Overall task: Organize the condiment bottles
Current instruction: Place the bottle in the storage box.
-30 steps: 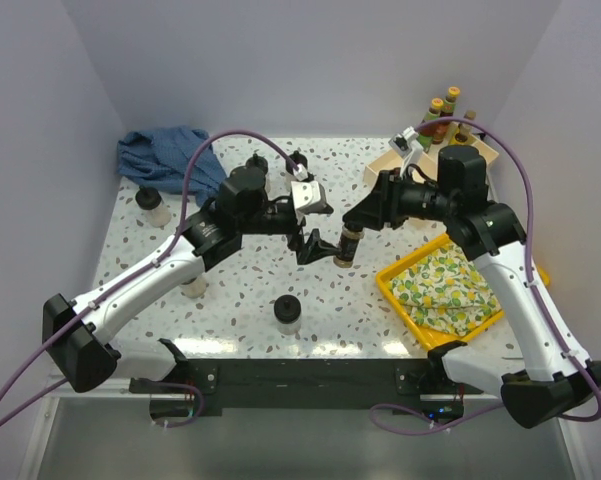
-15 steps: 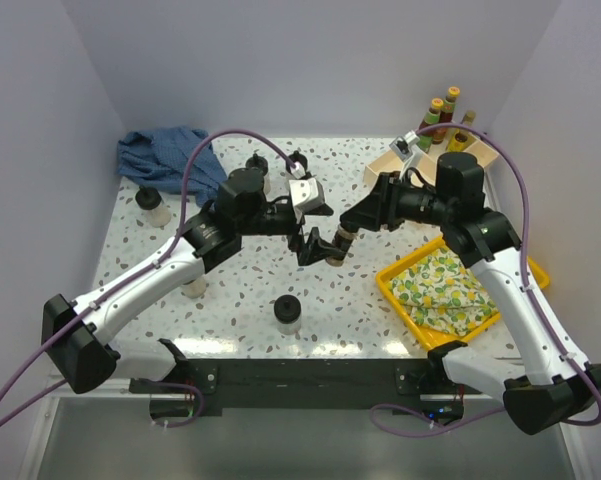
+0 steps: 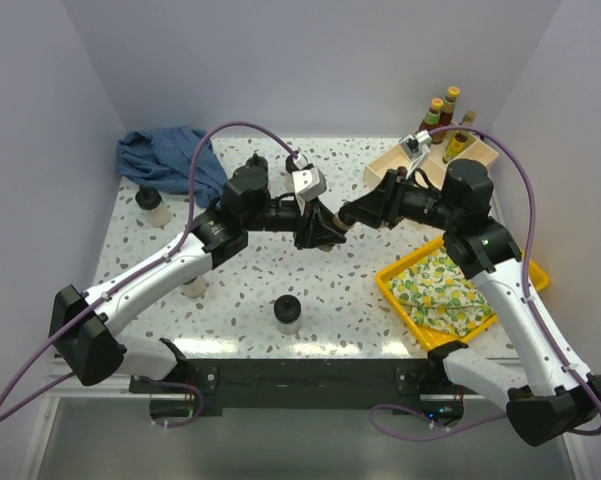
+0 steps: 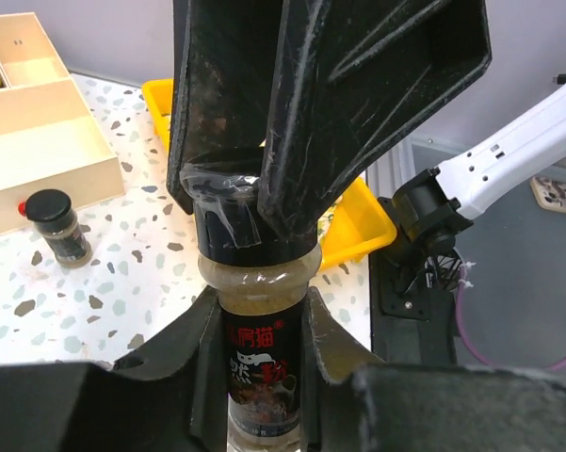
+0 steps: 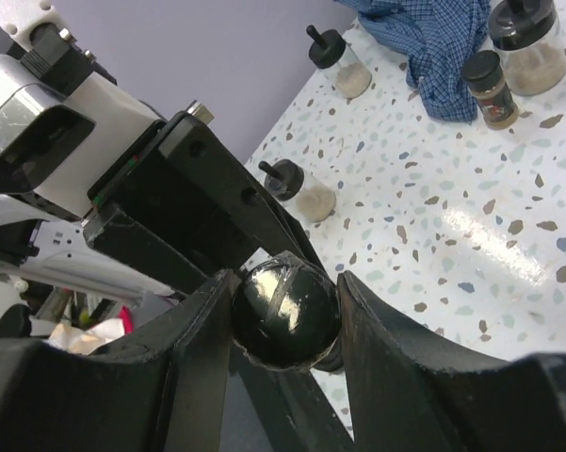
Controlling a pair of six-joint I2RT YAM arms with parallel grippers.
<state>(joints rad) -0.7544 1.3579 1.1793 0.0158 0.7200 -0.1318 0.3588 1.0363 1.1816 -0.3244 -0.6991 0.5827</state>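
Over the middle of the terrazzo tabletop the two arms meet nose to nose with one black-capped seasoning bottle between them. The left tool is closed on the bottle's body, one finger on either side of the dark printed label. The right tool is clamped on the round black cap from the opposite end, its fingers pressing both sides of the cap. The bottle's contents look pale brown through the clear neck.

At the far right stands a beige divided tray. Several slim sauce bottles with coloured caps stand upright at its far end. In the left wrist view a tiny dark shaker stands on the tabletop just beside the tray's wall.

At the near right, a yellow tray holds a lemon-print cloth. A crumpled blue checked cloth lies at the far left. A squat black-lidded jar stands near it at the left edge. Another black-lidded jar stands alone near the front centre, well apart from the arms. The right wrist view shows two more clear jars with knobbed lids on the tabletop beyond the left arm.
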